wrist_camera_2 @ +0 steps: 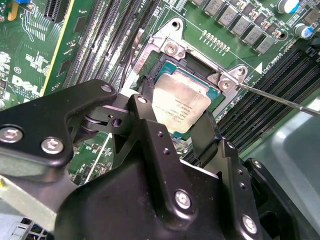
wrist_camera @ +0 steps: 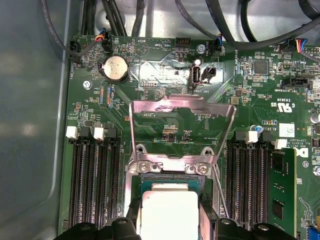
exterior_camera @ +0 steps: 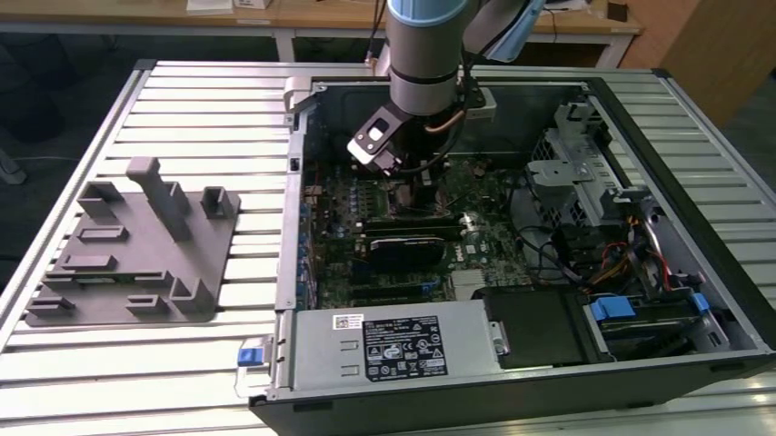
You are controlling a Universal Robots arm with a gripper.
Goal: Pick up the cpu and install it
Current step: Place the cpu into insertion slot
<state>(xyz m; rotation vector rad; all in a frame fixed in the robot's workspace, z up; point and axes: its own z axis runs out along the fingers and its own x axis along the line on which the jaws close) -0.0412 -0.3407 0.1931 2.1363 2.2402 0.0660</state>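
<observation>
Fixture tray (exterior_camera: 134,263) on table (exterior_camera: 182,100) by edge at exterior view's left; computer case (exterior_camera: 510,400) beside it, toward opposite edge. Inside case, on motherboard (wrist_camera: 90,100), gripper (wrist_camera: 169,224) clasps cpu (wrist_camera: 169,210) at socket, memory slots (wrist_camera: 92,180) on both sides, hinged frame (wrist_camera: 182,104) just beyond.

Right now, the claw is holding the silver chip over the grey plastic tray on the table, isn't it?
The place is wrong: the claw is holding the cpu over the open socket on the motherboard, as the second wrist view shows.
</observation>
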